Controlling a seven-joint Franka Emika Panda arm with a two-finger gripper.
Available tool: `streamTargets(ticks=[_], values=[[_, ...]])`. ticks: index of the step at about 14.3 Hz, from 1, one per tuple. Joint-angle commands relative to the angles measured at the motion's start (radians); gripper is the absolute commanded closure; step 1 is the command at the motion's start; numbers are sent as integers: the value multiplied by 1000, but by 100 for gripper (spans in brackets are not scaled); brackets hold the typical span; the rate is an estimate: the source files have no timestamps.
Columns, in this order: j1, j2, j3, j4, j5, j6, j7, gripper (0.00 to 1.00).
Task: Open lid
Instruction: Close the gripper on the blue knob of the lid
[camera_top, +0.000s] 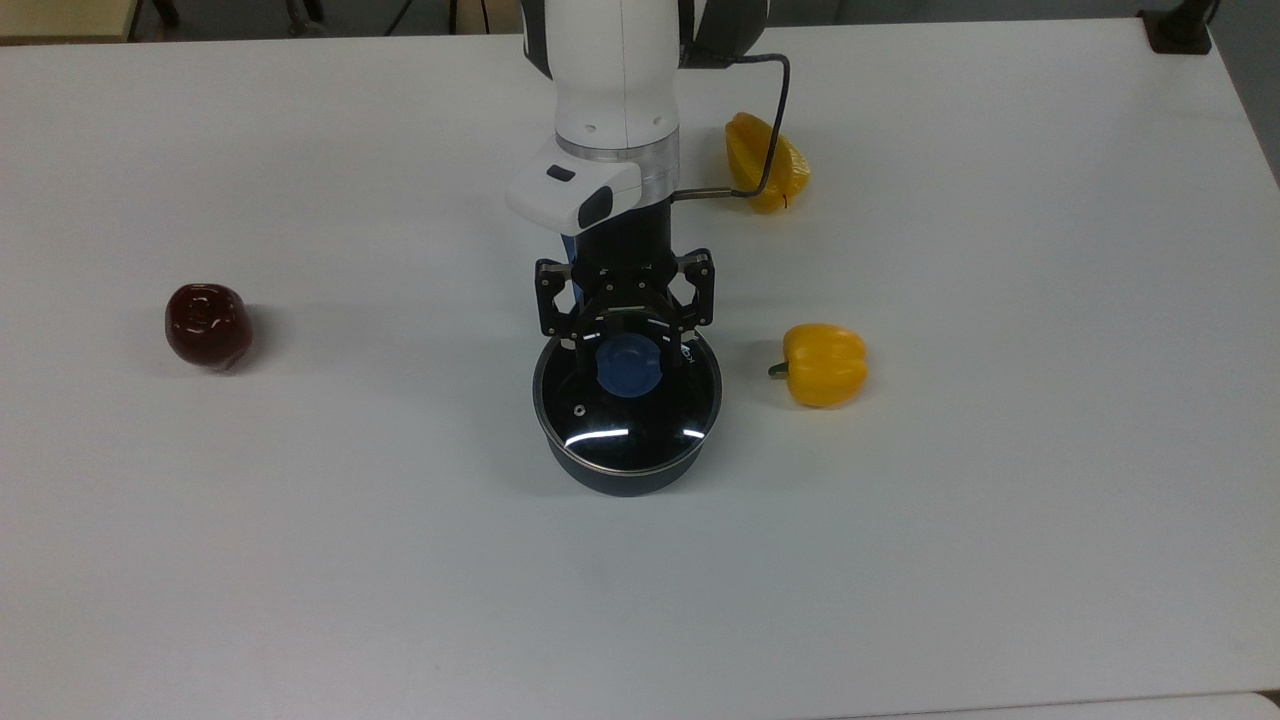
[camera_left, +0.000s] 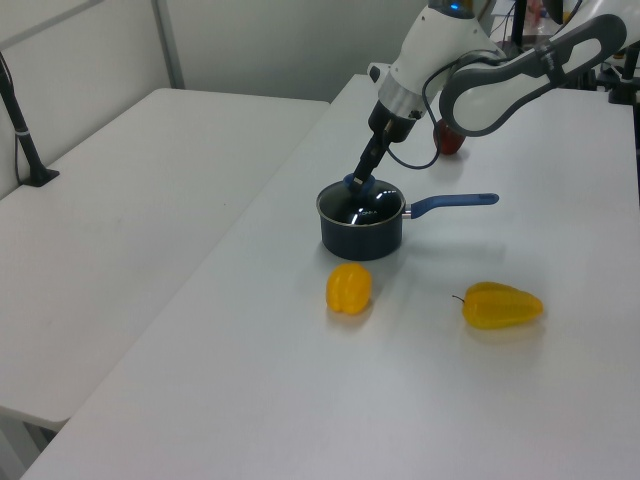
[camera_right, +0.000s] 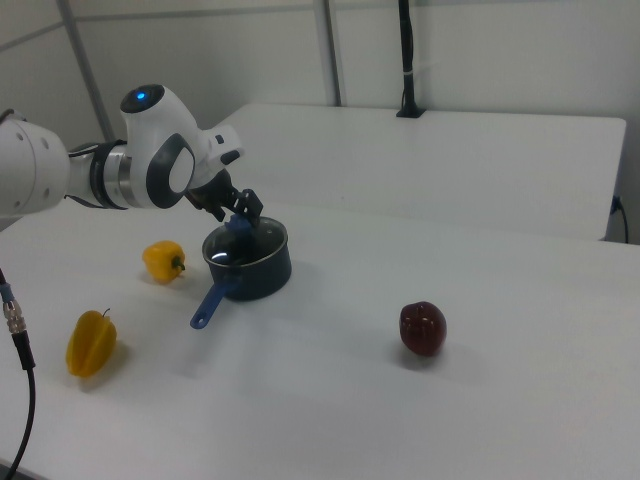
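Note:
The lid (camera_top: 627, 415), clear glass with a metal rim and a blue knob (camera_top: 628, 368), lies flat on the dark saucepan (camera_top: 625, 478) at the table's middle. My gripper (camera_top: 630, 350) comes down over the knob, open, one finger on each side with a small gap to the knob. In the left view the gripper (camera_left: 355, 180) slants down onto the lid (camera_left: 362, 208), and the pan's blue handle (camera_left: 455, 203) points to the left view's right. The right view shows the gripper (camera_right: 240, 222) at the lid (camera_right: 250, 243) atop the saucepan (camera_right: 255, 275).
A yellow bell pepper (camera_top: 825, 364) sits close to the pan on the top view's right. A second yellow pepper (camera_top: 765, 162) lies farther back beside the arm's cable. A dark red fruit (camera_top: 207, 325) rests far to the top view's left.

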Motion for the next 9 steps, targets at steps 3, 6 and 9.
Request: streamTargets(ticks=[3,6,9], values=[[-2,1,0,-19,-16,16,46,17],[-2,9,0,-13,-16,19,46,29],[0,-2,0,-11,-16,19,46,38]])
